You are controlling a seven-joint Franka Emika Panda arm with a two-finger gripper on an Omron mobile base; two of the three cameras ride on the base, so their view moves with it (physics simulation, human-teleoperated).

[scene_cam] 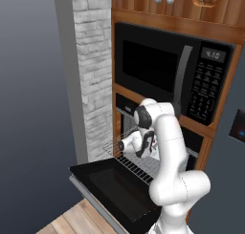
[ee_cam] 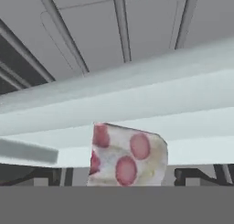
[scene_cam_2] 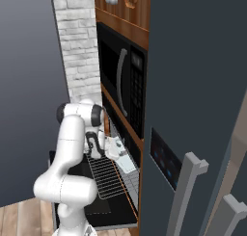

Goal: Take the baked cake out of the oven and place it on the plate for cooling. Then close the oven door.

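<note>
- Oven (scene_cam: 125,106) sits in brown wood cabinetry, below the microwave (scene_cam: 167,70). Oven door (scene_cam: 112,187) hangs down flat and open, its far edge jutting out over the wood floor (scene_cam: 72,221).
- Left of the oven: a white brick column (scene_cam: 93,70), then bare grey wall. Open room lies on that side, above the floor.
- Right of the oven: a tall dark fridge panel (scene_cam_2: 193,85) stands close against the cabinet edge, with a small dark display (scene_cam_2: 164,158) and grey handles (scene_cam_2: 185,191). Tight on that side.
- One wire rack (scene_cam_2: 107,175) is pulled out over the open door; its front edge stops short of the door's outer edge.
- Arm count: one. Its wrist reaches into the oven mouth just above the rack; the gripper (scene_cam: 154,149) is tucked behind the forearm in the left base view, so I cannot read the jaws from there. Claw stands released, jaws spread wide, nothing between them.
- Cake (ee_cam: 125,157): one piece, white with red round spots, wedge-like. Hand view puts it dead ahead and low, resting on a pale tray (ee_cam: 137,109) inside the oven, grey wire rack bars behind.
- Right base view shows the pale tray (scene_cam_2: 126,163) on the rack at the oven mouth, just beside the hand; cake itself too small to pick out there.
- Left base view shows the microwave keypad and clock face-on; right base view sees the microwave edge-on, with its vertical handle.
- Cabinet knobs above: two in the left base view.
</note>
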